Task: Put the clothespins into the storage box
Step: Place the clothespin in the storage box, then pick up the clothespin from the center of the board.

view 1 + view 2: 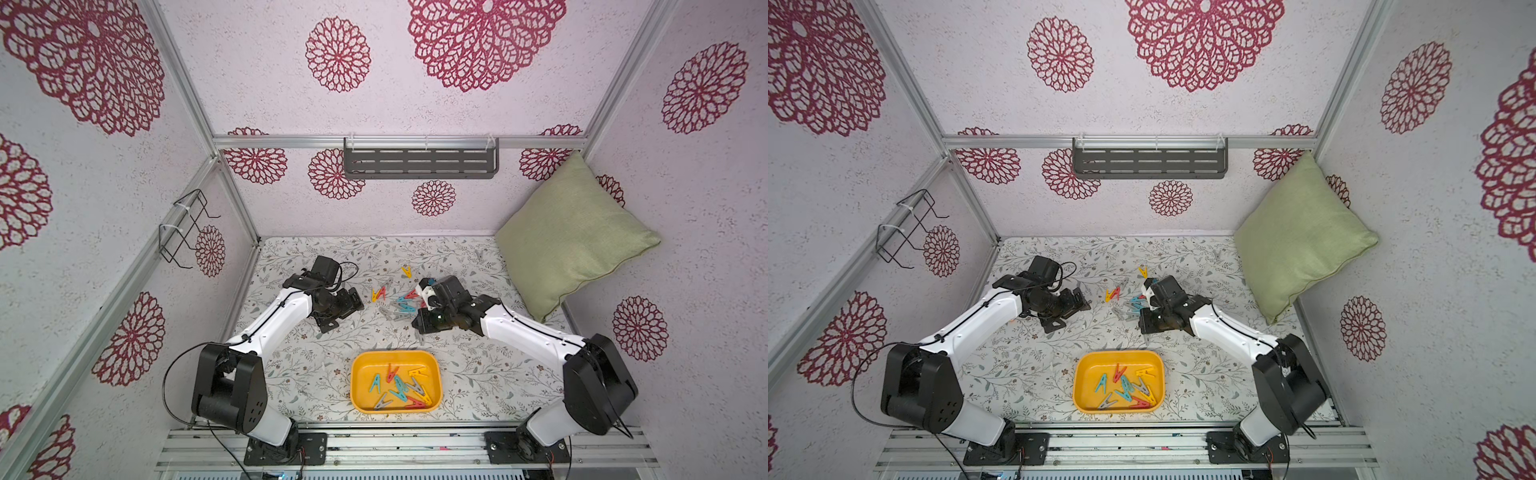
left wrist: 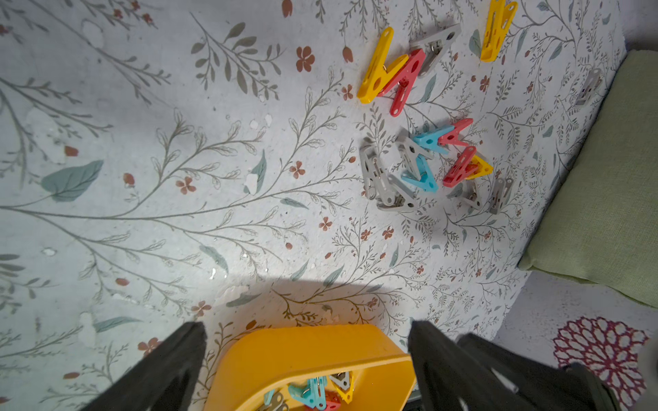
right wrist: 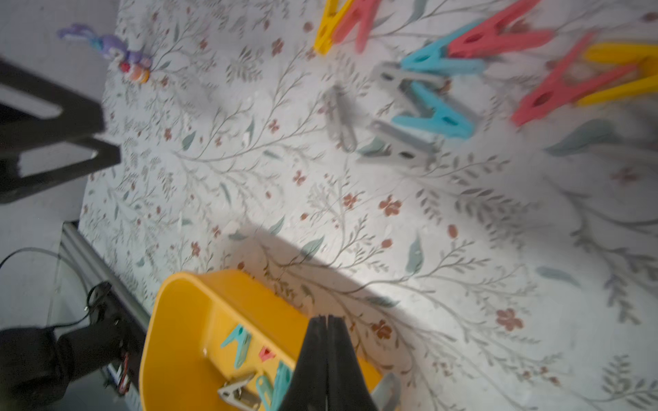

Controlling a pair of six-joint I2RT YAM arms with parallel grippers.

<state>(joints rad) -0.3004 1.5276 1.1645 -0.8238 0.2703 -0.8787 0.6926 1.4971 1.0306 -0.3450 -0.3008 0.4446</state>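
The yellow-orange storage box [image 1: 360, 376] sits near the table's front edge with several clothespins [image 1: 399, 387] inside it. More clothespins lie loose behind it: a mixed cluster [image 1: 402, 304], a yellow and red pair [image 1: 379, 294] and a single yellow one [image 1: 406, 272]. My left gripper [image 1: 344, 311] hovers left of the cluster, open and empty; in the left wrist view its fingers [image 2: 178, 359] frame the box [image 2: 302, 350]. My right gripper [image 1: 420, 326] hangs between the cluster and the box, shut, with a grey clothespin held in its tips [image 3: 327, 317].
A green cushion [image 1: 573, 237] leans in the back right corner, with a grey clothespin [image 1: 478, 254] near it. A grey slotted shelf [image 1: 419, 162] hangs on the back wall and a wire rack [image 1: 187, 228] on the left wall. A small bluish toy figure [image 3: 121, 53] lies by the left edge.
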